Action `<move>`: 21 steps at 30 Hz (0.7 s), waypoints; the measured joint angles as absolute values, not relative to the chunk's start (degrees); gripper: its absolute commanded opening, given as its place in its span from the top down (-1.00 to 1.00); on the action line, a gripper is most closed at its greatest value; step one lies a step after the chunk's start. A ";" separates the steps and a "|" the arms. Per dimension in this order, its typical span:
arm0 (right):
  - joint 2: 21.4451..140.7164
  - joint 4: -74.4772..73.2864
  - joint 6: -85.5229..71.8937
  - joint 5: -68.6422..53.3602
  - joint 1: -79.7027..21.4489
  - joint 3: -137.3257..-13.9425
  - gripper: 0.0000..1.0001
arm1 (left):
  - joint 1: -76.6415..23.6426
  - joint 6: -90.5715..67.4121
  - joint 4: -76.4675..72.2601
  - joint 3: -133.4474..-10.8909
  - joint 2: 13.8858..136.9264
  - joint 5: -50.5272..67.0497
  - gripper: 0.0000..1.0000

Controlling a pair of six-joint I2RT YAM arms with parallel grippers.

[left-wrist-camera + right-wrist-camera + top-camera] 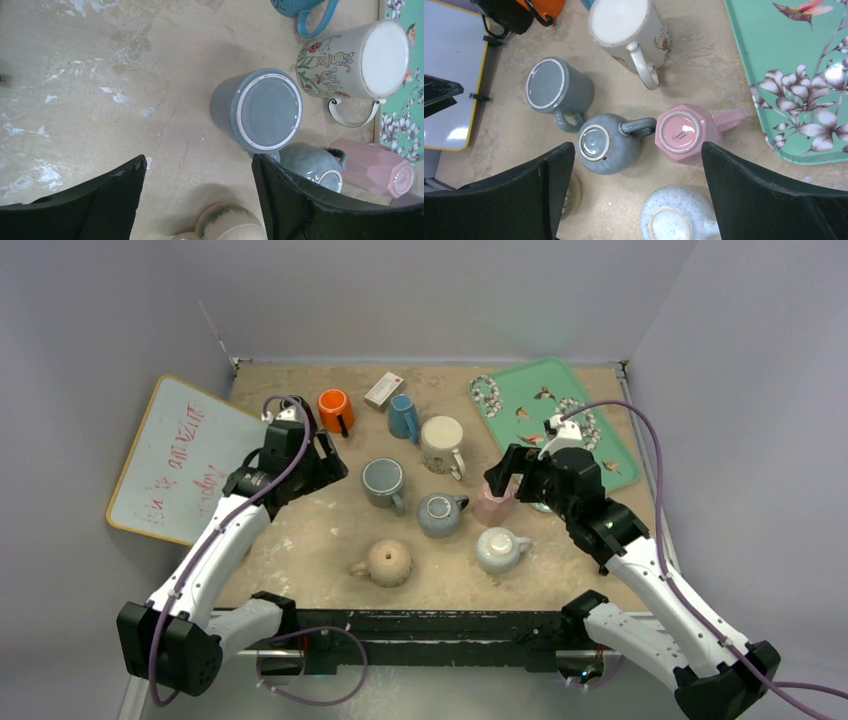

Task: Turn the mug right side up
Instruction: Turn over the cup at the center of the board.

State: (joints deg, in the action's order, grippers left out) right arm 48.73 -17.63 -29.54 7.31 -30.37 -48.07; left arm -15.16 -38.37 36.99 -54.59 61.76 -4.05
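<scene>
Spread wide and empty, the right claw (636, 145) hovers over the upside-down pink mug (681, 131), which stands on the bench (704, 55) beside the green tray (769, 95). The round grey mug (601, 145) crowds it, handle almost touching, so a descending finger could knock that neighbour or pinch both. The left claw (198, 159) hangs a little less wide, also empty.

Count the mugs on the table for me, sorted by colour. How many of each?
Orange mug: 1
Black mug: 1
Bright blue mug: 1
Cream flowered mug: 1
Grey: 2, the straight grey mug and the round grey mug
Pink mug: 1
Tan mug: 1
Pale speckled mug: 1
Total: 9
</scene>
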 measured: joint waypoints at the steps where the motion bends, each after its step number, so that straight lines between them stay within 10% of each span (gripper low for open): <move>1: 48.69 -17.61 -29.52 7.16 -30.37 -47.94 -0.96 | -15.53 -39.18 36.86 -54.59 62.11 -4.64 -0.41; 21: 45.74 -17.69 -27.99 4.14 -30.37 -46.35 -0.94 | -38.94 -48.82 32.10 -59.57 82.74 -15.44 0.15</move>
State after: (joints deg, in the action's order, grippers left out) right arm 45.74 -17.69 -27.99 4.14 -30.37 -46.35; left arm -38.94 -48.82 32.10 -59.57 82.74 -15.44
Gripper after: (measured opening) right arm 0.975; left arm 0.439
